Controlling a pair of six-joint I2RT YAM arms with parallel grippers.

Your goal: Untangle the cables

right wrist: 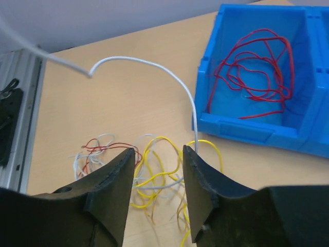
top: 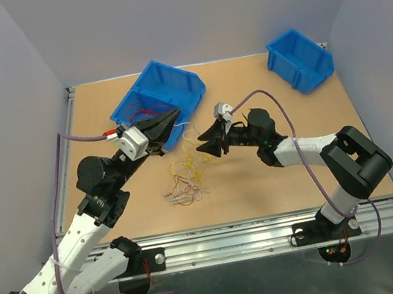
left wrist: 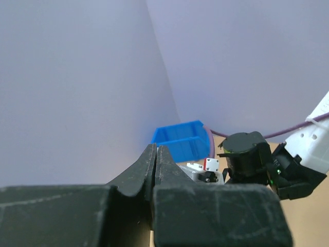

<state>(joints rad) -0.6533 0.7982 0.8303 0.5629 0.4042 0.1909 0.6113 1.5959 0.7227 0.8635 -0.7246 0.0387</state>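
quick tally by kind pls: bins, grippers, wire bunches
blue bins: 2 (left bin, far right bin)
grippers: 2 (left gripper, right gripper)
wire bunches: 2 (red wires inside the left bin, mixed bunch of red, yellow and white outside it)
total: 6

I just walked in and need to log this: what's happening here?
A tangle of cables is being sorted on the table. The right gripper hovers open over the yellow loops; the left gripper is shut by the blue bin, which already holds red wires. One white wire arcs up off the pile.
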